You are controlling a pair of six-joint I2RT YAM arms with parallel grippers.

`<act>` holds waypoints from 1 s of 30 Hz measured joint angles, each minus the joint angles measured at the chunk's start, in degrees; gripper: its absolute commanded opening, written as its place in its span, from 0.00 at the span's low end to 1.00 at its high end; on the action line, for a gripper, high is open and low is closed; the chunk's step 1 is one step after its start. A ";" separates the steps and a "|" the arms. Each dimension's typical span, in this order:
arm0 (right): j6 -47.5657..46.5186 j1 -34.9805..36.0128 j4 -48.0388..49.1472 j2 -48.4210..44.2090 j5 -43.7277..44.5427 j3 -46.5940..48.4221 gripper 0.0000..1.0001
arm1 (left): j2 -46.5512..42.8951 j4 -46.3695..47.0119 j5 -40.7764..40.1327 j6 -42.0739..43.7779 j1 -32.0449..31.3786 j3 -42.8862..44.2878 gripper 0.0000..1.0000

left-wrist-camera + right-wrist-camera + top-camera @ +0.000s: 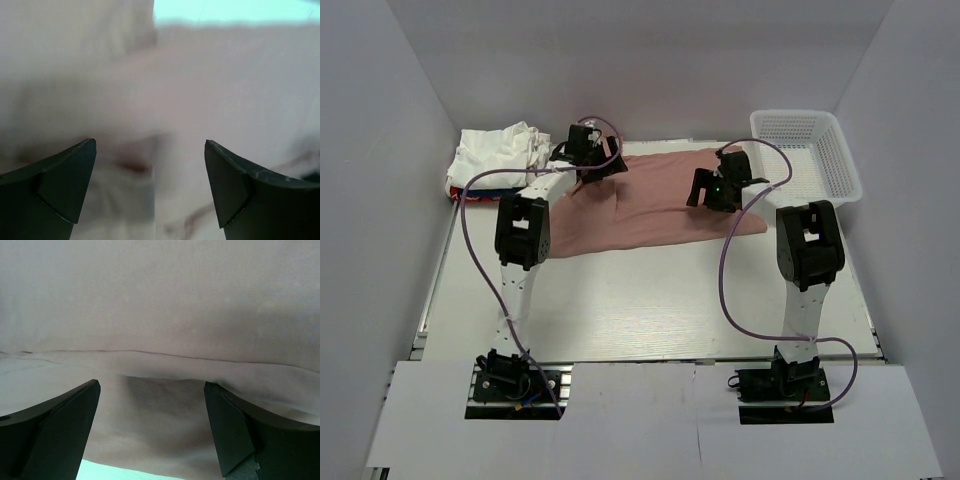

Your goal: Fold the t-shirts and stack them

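A dusty-pink t-shirt [650, 205] lies spread flat across the back half of the table, print hidden. My left gripper [595, 162] hovers at its upper left corner, open and empty. In the left wrist view the open gripper [150, 145] hangs close above blurred pale pink cloth [225, 90]. My right gripper [715, 190] stands over the shirt's right part, also open. The right wrist view shows its open gripper [152, 385] straddling a folded hem of the pink shirt [160, 305]. A heap of white t-shirts [500, 150] with a red one [454, 187] underneath sits at the back left.
A white lattice basket [840, 160] stands at the back right corner. The white table [640, 300] is walled on the left, right and back. Purple cables loop from both arms.
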 measured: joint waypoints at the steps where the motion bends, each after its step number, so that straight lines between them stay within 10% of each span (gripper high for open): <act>1: -0.04 -0.09 0.00 -0.02 0.13 -0.13 0.90 | 2.43 0.76 -0.50 0.35 0.00 4.00 0.99; 9: -1.14 -0.22 -0.04 -2.54 1.88 -2.97 0.90 | 5.44 5.90 -1.90 6.47 0.35 10.43 0.99; 22: -2.19 -0.61 -1.46 -4.63 8.87 -2.40 0.90 | -36.70 9.79 -10.91 7.26 -0.02 -35.74 0.99; 30: -1.70 -1.01 -2.08 -0.35 8.00 0.92 0.90 | -38.84 9.01 -13.25 3.48 0.55 -46.82 0.99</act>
